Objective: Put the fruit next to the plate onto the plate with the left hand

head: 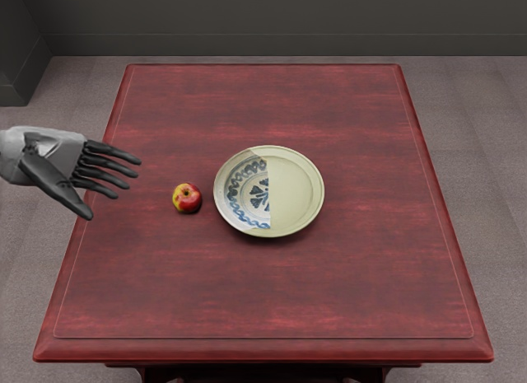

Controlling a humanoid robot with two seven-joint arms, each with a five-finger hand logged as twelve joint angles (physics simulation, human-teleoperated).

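The dark red wooden counter [272, 292] carries a round cream plate with blue pattern [269, 191]. A small red-yellow apple [187, 198] sits just beside its left rim. The black-fingered left hand [86, 173] hovers at the counter's left edge, fingers spread, holding nothing.

I find nothing to read here: the round cream ceramic plate [306, 203] at centre frame bears only blue ornament.

Before me stands a wooden table [247, 301] of dark red colour, with a thin line running near the edges of its top. Under it I see a grey-brown floor [486, 111]. Behind, a dark grey wall [288, 21] closes the room.
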